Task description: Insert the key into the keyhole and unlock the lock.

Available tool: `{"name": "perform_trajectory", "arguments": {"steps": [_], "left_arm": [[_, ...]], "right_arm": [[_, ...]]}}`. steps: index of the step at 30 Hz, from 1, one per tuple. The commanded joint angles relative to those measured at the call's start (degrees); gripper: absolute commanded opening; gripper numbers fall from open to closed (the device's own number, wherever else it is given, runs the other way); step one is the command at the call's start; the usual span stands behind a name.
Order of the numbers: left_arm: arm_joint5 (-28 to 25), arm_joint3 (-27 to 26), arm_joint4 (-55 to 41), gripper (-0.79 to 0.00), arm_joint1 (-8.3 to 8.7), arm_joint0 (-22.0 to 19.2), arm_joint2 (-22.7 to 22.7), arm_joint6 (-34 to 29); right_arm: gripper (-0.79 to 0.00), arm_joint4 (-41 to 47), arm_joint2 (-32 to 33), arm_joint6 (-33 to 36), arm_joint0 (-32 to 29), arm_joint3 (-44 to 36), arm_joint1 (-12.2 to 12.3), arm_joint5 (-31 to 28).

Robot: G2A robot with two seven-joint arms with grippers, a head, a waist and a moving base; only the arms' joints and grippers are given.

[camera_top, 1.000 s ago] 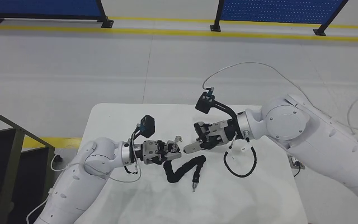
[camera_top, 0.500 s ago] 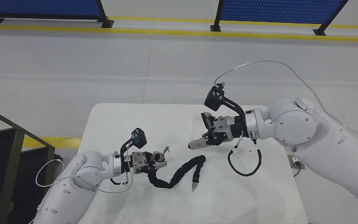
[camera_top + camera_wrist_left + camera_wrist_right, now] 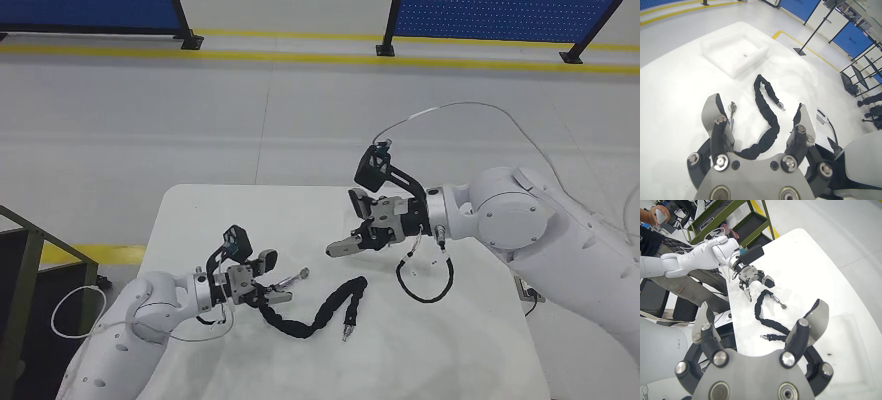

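Note:
A black fabric-sleeved cable lock (image 3: 320, 310) lies curved on the white table (image 3: 200, 215). At one end is its metal lock barrel with the key (image 3: 292, 274) stuck in it. The metal pin end (image 3: 347, 330) lies apart from the barrel. My left gripper (image 3: 264, 280) stands open just behind the barrel, its fingers on either side and not touching. From the left wrist I see the key (image 3: 732, 109), cable (image 3: 766, 106) and pin end (image 3: 780, 105) beyond the open gripper (image 3: 758, 104). My right gripper (image 3: 343, 243) hovers open and empty above the table, past the key (image 3: 782, 305).
A shallow white foam tray (image 3: 761, 54) sits on the table beyond the lock, under the right arm. A green metal shelf (image 3: 725, 228) stands off the table's left side. The near table edge (image 3: 250, 385) is close to the left arm.
The two grippers, close together at the lock and key a second ago, have parted. The left arm drew back left with the lock, then opened. The right gripper pulled away, open.

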Motion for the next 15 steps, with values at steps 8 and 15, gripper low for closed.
{"name": "perform_trajectory", "arguments": {"steps": [8,15], "left_arm": [[-8.1,2.21,6.15,0.0,0.64,-7.33,-0.45,2.32],[-8.1,3.89,2.16,0.0,2.3,-14.38,1.4,3.84]], "right_arm": [[0.0,-4.26,-4.81,-5.57,4.04,11.31,-5.43,-7.36],[0.0,-9.28,-5.67,-9.12,7.35,21.01,-8.54,-16.13]]}}
